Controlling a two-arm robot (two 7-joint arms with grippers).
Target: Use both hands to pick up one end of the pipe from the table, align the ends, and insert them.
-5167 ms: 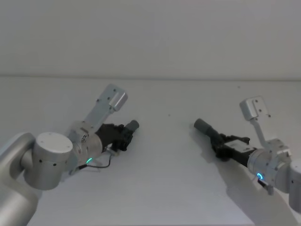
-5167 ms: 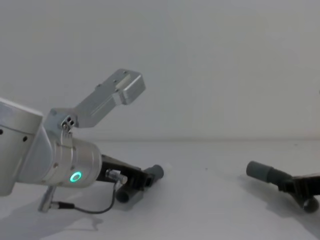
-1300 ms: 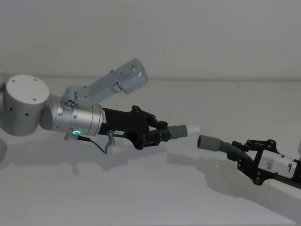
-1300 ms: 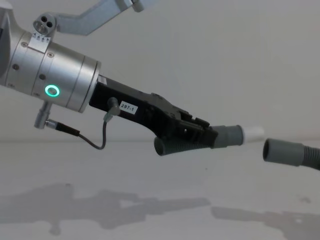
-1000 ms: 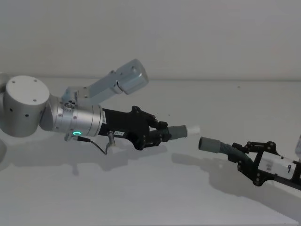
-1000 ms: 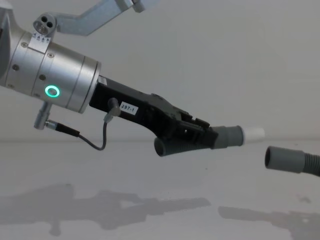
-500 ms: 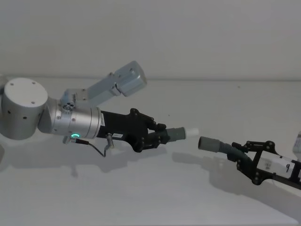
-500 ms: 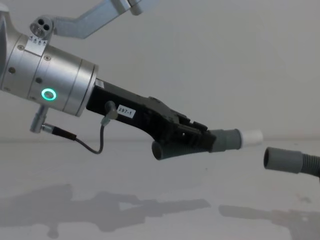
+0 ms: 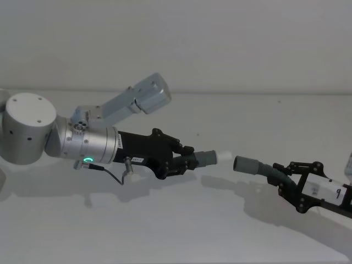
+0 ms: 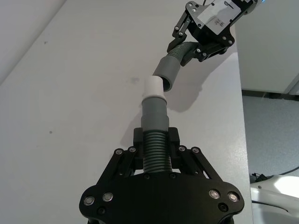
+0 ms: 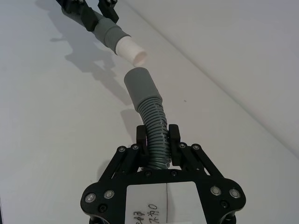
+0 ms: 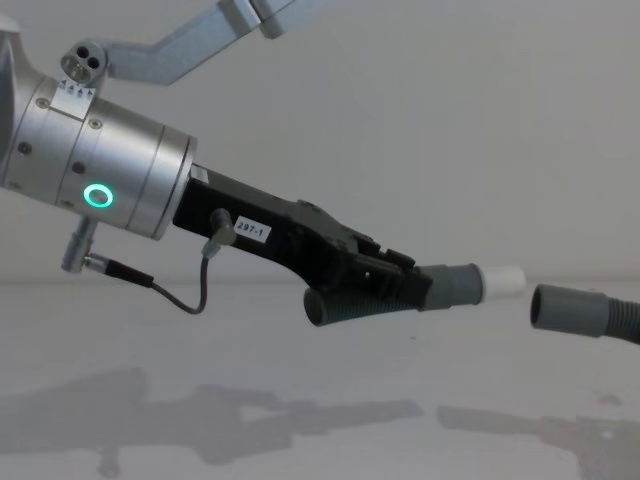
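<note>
Both pipe pieces hang above the table [image 9: 181, 220], their ends facing each other a small gap apart. My left gripper [image 9: 184, 161] is shut on the ribbed part of the short piece [image 9: 206, 158], whose white tip [image 9: 224, 157] points right. My right gripper [image 9: 289, 176] is shut on the ribbed part of the longer piece [image 9: 258, 167]. In the chest view the white tip [image 12: 503, 280] sits slightly higher than the grey collared mouth [image 12: 570, 310]. The left wrist view shows the tip [image 10: 153, 87] just short of the mouth [image 10: 167, 72]. The right wrist view shows the collar [image 11: 142, 88] close to the tip [image 11: 131, 50].
The off-white table runs back to a plain wall [image 9: 220, 44]. A thin cable [image 12: 190, 295] loops under the left wrist. The arms' shadows lie on the table below them.
Since five seconds ago both pieces have been lifted off the table and brought end to end. In the last half second the left gripper dropped slightly, the right piece rose, and the gap narrowed.
</note>
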